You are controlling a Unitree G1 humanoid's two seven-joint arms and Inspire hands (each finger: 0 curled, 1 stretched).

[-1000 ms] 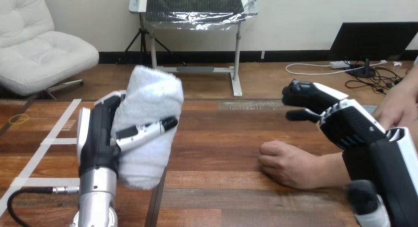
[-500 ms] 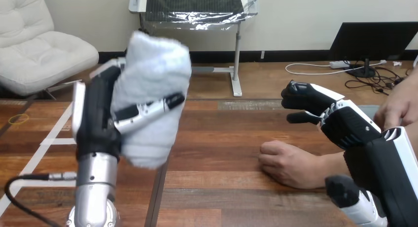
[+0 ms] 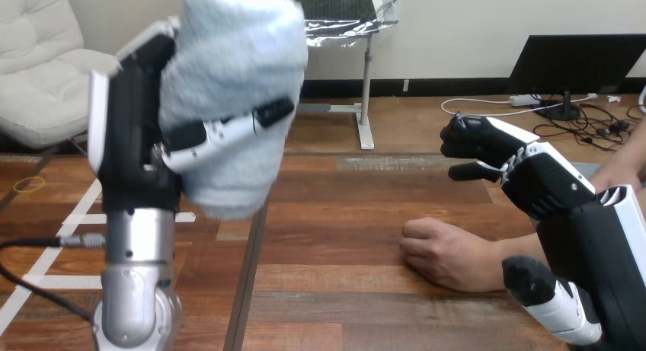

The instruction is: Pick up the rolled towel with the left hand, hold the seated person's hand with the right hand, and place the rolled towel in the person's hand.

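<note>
High at the left of the head view, the left hand [image 3: 131, 141] is clamped on the rolled towel [image 3: 236, 62]. Its thumb lies across the roll's front, and its black palm lies against the roll's left side. The rolled towel is white and thick. It stands nearly upright, its top leaning a little to the right, and it hangs clear above the wooden table [image 3: 343, 206]. Below the left hand, the silver forearm [image 3: 137, 275] rises almost straight up from the bottom edge.

On the right side, the right hand [image 3: 533, 180] hovers above the table with its white-shelled back turned up. Its fingers [image 3: 463, 132] are loosely bent, pointing left, with the thumb [image 3: 468, 170] apart from them and nothing between them.

Nearer the camera than those fingertips, and apart from them, the person's hand [image 3: 446, 252] rests on the table. It is knuckles up, with its fingers curled under. Its wrist runs off to the right, passing under the robot's right arm. Whether that arm touches the wrist cannot be told.

White tape lines [image 3: 72, 218] mark the tabletop at the left.
</note>
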